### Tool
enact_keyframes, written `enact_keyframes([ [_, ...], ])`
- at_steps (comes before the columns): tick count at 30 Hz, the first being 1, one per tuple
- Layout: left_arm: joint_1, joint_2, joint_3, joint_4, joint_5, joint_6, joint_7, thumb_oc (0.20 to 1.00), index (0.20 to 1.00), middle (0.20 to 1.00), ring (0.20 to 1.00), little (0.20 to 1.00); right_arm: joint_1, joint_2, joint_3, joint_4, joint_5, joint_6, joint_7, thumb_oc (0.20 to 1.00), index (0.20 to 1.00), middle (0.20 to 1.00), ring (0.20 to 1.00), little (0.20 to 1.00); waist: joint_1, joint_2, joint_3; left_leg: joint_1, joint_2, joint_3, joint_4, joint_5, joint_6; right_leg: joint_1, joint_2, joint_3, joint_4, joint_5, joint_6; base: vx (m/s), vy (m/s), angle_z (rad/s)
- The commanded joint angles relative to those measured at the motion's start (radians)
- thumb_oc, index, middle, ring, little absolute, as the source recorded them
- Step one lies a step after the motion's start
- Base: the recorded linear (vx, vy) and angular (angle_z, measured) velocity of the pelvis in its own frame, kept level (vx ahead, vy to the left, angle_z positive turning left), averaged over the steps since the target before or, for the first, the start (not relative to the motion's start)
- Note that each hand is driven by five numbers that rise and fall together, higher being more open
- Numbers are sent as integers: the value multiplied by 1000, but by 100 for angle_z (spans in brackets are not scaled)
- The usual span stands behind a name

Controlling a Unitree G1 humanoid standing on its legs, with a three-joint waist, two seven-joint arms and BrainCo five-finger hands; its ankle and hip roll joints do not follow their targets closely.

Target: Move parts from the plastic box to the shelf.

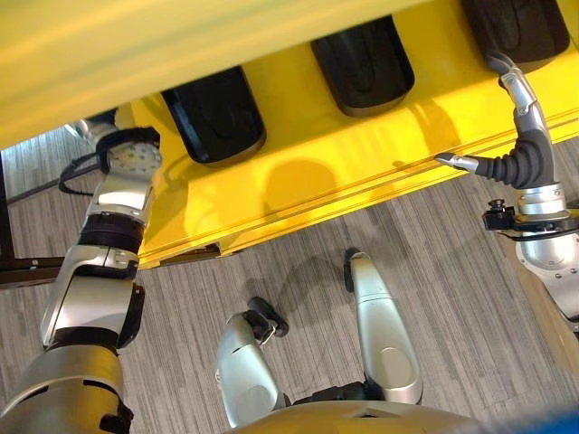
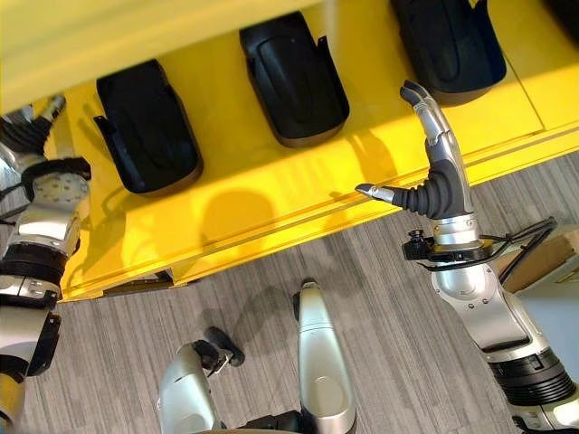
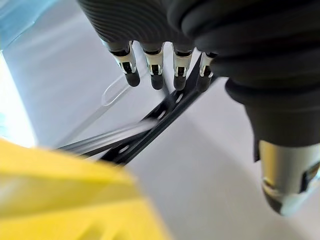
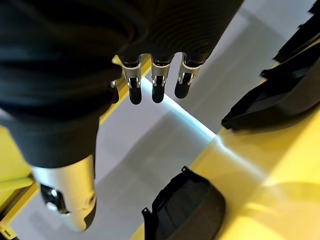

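**Four black parts rest on yellow shelf as robot's hands hang empty**

Four black moulded plastic parts lie in a row on the flat yellow shelf [image 2: 271,194], spaced apart from one another: one toward the robot's left [image 2: 149,127], one in the middle [image 2: 294,77] and two toward its right [image 2: 448,41]. The right hand [image 2: 439,172] is raised over the shelf's front edge, between the middle and right parts, fingers straight and thumb splayed to the side, touching nothing and holding nothing. In the right wrist view three of the parts show on the yellow surface past the straight fingers [image 4: 157,82]. The left hand [image 3: 200,30] is at the shelf's left end; its wrist view shows the fingers straight and empty above a dark perforated metal strut [image 3: 150,125]. Grey wood-grain flooring [image 1: 452,271] lies before the shelf.
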State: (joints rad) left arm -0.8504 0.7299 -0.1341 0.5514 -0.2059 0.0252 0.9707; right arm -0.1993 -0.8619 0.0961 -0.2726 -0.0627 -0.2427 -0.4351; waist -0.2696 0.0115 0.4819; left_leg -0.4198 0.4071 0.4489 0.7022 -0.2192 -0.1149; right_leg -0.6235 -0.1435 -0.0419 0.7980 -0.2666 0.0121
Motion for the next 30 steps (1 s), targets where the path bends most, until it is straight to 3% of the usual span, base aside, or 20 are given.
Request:
enact_keyframes([
  [1,-21,101,36,-74,58,-65,101,1000,1000,1000,1000,1000,-35,49,-15,-62,-4,-21,-46,1000,1000,1000,1000,1000,-6,-26,-7,-39,-84,1,-52,20,84,73,-7,-54,14,-54,12,-25,-36,2],
  [4,-17,94,28,-123,67,-63,67,1000,1000,1000,1000,1000,-24,66,-9,-72,-9,-22,-57,1000,1000,1000,1000,1000,-4,-28,-7,-32,-90,-1,-68,22,87,78,-4,-55,2,-48,16,-25,-50,0],
  [7,77,29,8,-328,77,-66,12,1000,1000,1000,1000,1000,16,127,-11,-92,-43,-20,-77,1000,1000,1000,1000,1000,13,-28,-4,3,-114,-11,-130,39,89,101,4,-53,-45,-28,29,-15,-88,2],
  [10,208,-35,35,-473,66,-134,-32,1000,1000,1000,1000,1000,60,169,-16,-101,-15,-37,-75,1000,1000,1000,1000,1000,30,-27,-9,34,-130,-22,-182,59,87,129,6,-55,-90,-10,35,12,-89,1],
  [12,289,-96,39,-552,22,-200,-116,1000,1000,1000,1000,1000,80,206,-12,-99,73,-47,-50,1000,1000,1000,1000,1000,40,-24,-15,61,-142,-29,-228,78,84,154,7,-57,-128,3,40,5,-113,1],
  [14,348,-141,34,-610,-19,-227,-192,1000,1000,1000,1000,1000,98,243,-8,-97,168,-50,-16,1000,1000,1000,1000,1000,49,-24,-20,80,-152,-35,-261,92,82,173,8,-63,-158,14,43,-1,-112,14],
  [18,592,-295,-35,-750,-171,-326,-516,1000,1000,1000,1000,1000,176,352,-7,-84,378,-75,109,1000,1000,1000,1000,1000,84,-23,-39,156,-177,-56,-382,143,66,259,-5,-102,-270,45,53,-4,-132,27],
  [21,710,-309,-77,-771,-351,-338,-783,1000,1000,1000,1000,1000,223,353,-18,-73,483,-78,178,1000,1000,1000,1000,1000,99,-16,-61,208,-184,-65,-454,179,55,315,-7,-124,-341,71,50,3,-79,32],
  [22,715,-309,-77,-771,-355,-339,-796,1000,1000,1000,1000,1000,225,353,-18,-72,489,-79,182,1000,1000,1000,1000,1000,99,-15,-61,211,-184,-65,-457,181,55,318,-6,-125,-345,73,50,25,-58,18],
  [23,765,-306,-107,-777,-391,-392,-927,1000,1000,1000,1000,1000,247,345,-19,-61,525,-82,221,1000,1000,1000,1000,1000,107,-12,-81,244,-187,-70,-500,200,46,357,-6,-139,-393,85,46,22,-36,15],
  [24,773,-305,-110,-778,-407,-385,-949,1000,1000,1000,1000,1000,250,344,-19,-58,532,-79,229,1000,1000,1000,1000,1000,108,-11,-84,249,-187,-70,-505,203,44,363,-6,-142,-400,88,45,72,-38,11],
  [25,832,-308,-132,-748,-523,-351,-1084,1000,1000,1000,1000,1000,266,334,-8,-12,630,-51,283,1000,1000,1000,1000,1000,116,-7,-114,299,-195,-73,-565,230,35,420,-8,-151,-475,115,45,90,-19,10],
  [27,866,-309,-152,-719,-515,-378,-1156,1000,1000,1000,1000,1000,284,340,6,24,653,-51,304,1000,1000,1000,1000,1000,124,-7,-148,343,-196,-86,-623,257,25,469,-9,-158,-543,146,52,109,-31,12],
  [30,935,-314,-161,-698,-603,-318,-1353,1000,1000,1000,1000,1000,315,342,9,65,676,-50,332,1000,1000,1000,1000,1000,135,-13,-204,396,-182,-95,-692,294,5,526,-18,-165,-631,196,68,75,-18,8],
])
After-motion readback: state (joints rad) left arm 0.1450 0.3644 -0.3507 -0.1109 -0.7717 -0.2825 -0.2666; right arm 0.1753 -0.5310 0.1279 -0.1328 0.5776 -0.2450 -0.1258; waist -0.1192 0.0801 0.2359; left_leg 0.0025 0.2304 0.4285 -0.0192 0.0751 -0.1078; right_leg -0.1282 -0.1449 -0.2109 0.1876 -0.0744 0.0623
